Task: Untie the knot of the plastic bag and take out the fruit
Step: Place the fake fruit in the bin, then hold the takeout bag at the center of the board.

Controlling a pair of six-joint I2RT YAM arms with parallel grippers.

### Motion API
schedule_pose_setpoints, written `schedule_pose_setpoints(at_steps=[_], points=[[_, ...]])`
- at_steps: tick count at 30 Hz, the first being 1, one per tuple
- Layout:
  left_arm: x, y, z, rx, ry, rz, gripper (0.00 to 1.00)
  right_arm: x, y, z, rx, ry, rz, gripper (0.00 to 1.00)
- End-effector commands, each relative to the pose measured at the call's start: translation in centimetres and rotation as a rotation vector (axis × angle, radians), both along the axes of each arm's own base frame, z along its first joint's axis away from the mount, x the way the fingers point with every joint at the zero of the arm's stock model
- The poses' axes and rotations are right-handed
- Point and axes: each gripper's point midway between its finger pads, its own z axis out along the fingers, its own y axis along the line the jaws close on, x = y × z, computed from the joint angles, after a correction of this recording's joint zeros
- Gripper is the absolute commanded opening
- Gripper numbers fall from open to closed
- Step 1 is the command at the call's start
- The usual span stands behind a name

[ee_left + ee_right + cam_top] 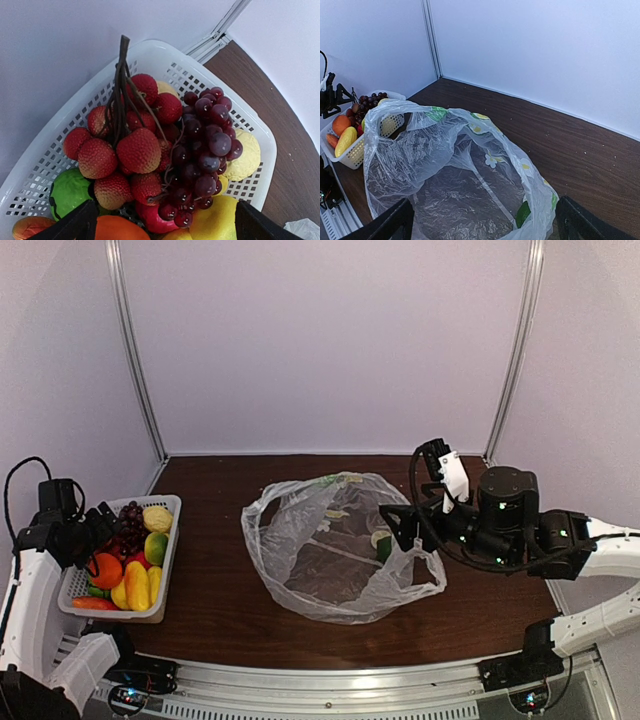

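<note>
The plastic bag [335,550] lies open and slack mid-table, printed with small flowers. It also shows in the right wrist view [450,170], and I see no fruit inside it. A green patch [522,215] on its near wall is print or lime; I cannot tell which. No knot shows; one handle loop [430,575] lies loose. My right gripper [398,527] [485,225] is open over the bag's right edge. The fruit [130,555] fills the white basket [168,540]: grapes [205,145], red fruit [135,150], lemon [247,155], orange [117,230]. My left gripper [97,530] [165,225] hangs open just above it.
The basket [165,55] sits at the table's far left against the white wall. White walls with metal corner posts [135,350] close in the back and sides. The arm bases and a metal rail [350,685] line the near edge.
</note>
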Motion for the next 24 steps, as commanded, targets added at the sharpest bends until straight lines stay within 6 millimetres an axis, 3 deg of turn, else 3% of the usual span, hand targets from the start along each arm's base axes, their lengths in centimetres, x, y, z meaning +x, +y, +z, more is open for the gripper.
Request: schedule_pose_setpoints(at_steps=[1,5,11,19,24], points=[[0.2,0.0,1.9,0.031,-0.037,-0.028,0.98,0.0,0.1,-0.5,0.001,0.021,0.007,1.0],[0.8,-0.7,3.1,0.052,-0.054,-0.104,0.98,-0.1,0.3,-0.5,0.0,0.023,0.014,1.0],[2.5,-4.2,7.0,0.086,-0.17,-0.38,0.97,-0.1,0.9,-0.6,-0.013,0.033,0.03,1.0],[3.9,-11.4,8.9,0.024,-0.231,-0.761,0.94,-0.2,1.5,-1.5,-0.05,0.074,0.045,1.0],[4.1,-17.7,8.3,-0.058,-0.192,-1.007,0.94,-0.4,1.5,-2.8,-0.103,0.12,0.046,1.0]])
